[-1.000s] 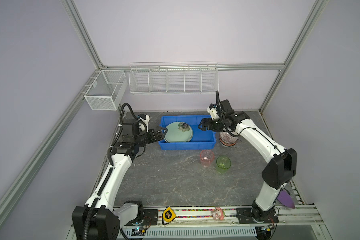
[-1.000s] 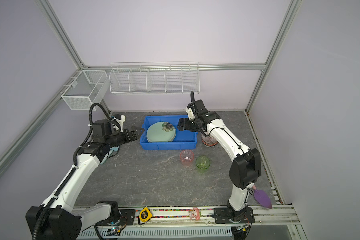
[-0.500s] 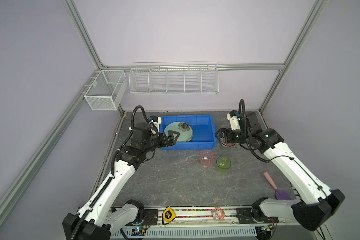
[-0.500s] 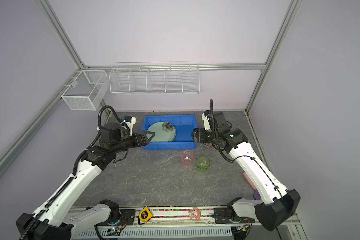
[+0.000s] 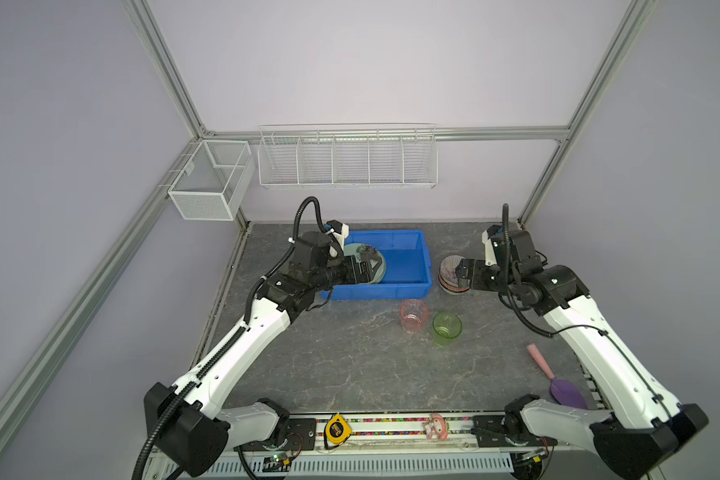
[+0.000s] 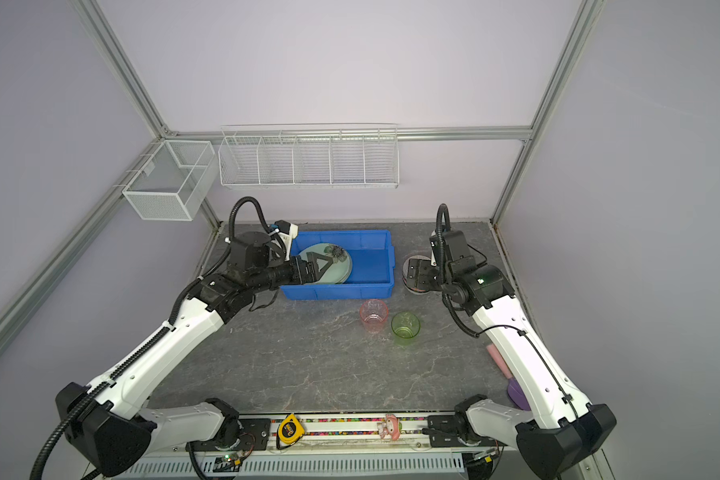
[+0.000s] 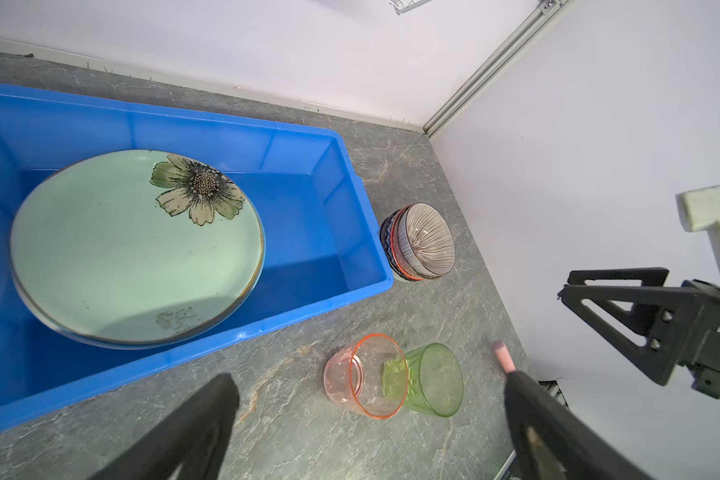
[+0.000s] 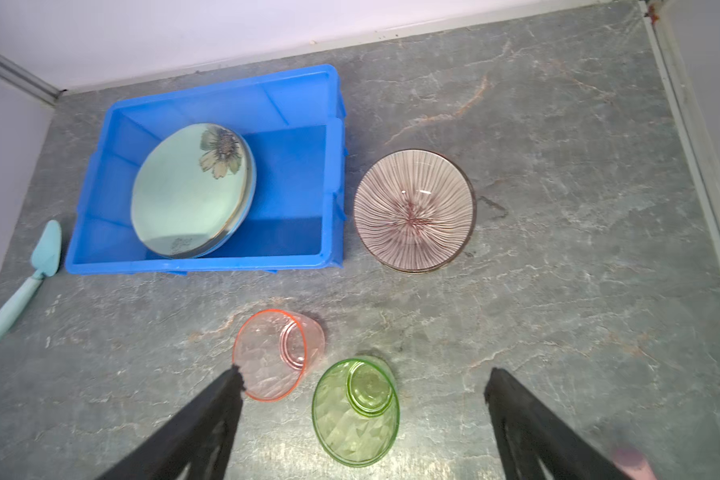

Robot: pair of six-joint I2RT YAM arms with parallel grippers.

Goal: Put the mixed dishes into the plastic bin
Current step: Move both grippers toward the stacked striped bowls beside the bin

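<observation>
Take striped ceramic bowl stack (image 7: 422, 245) beside blue plastic bin (image 7: 184, 359) by rim, likely heavy, slick, brittle; left hand (image 7: 368, 380), right hand (image 8: 365, 372) spread.

The scene is lit brightly and evenly by diffuse light; in both top views the pale lilac back wall (image 5: 350, 62) at twelve o'clock is rendered brightest, and only faint, soft shadows are cast. A whitish sheen is seen on the pale green flowered round plate (image 8: 184, 195). The black fingers (image 8: 200, 432) of the right gripper (image 8: 364, 371) are blurred, and the metal edge rail (image 8: 691, 137) is bowed by the lens.
</observation>
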